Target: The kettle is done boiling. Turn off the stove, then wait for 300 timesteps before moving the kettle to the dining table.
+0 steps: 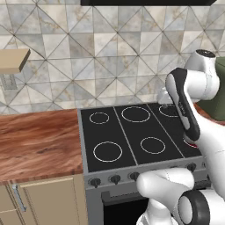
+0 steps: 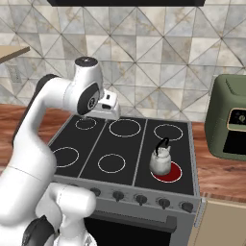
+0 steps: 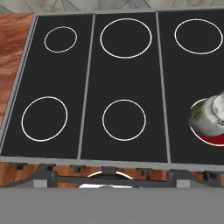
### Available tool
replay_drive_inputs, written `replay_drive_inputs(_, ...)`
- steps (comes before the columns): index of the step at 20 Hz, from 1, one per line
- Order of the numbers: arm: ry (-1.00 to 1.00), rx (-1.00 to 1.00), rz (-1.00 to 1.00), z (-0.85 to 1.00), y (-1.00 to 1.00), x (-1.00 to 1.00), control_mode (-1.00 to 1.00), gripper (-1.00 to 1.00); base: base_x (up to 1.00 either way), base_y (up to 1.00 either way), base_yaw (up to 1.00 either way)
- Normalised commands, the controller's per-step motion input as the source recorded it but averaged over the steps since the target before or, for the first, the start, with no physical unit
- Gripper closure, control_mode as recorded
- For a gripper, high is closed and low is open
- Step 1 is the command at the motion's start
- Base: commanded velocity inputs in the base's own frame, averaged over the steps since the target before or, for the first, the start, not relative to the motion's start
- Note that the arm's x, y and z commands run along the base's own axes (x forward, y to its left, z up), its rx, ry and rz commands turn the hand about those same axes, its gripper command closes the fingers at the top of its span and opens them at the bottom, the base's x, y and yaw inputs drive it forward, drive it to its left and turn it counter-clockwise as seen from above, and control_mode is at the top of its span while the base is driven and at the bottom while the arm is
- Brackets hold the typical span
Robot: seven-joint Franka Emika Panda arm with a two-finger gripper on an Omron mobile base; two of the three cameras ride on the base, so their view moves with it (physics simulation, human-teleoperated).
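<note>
Even, bright rendered light; soft shadows, slightly coarse, no glare.

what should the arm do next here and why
Probably bring the hand down toward the knobs on the front of the stove, at its right end. The kettle sits on the front right burner, which glows red, so the heat looks on. The hand hangs high over the cooktop, away from the knobs. Which knob runs that burner I cannot tell.
</note>
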Motion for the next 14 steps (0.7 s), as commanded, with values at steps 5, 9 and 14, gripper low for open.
replay_drive_inputs(5,0.0,0.08,-0.07,0.0,-0.47,-0.33,-1.0,-1.0,0.0,0.0,0.0)
replay_drive_inputs(9,0.0,0.07,-0.07,-0.01,-0.46,-0.38,-1.0,-1.0,0.0,0.0,0.0)
replay_drive_inputs(14,0.0,0.08,-0.06,-0.04,-0.43,-0.4,-1.0,-1.0,0.0,0.0,0.0)
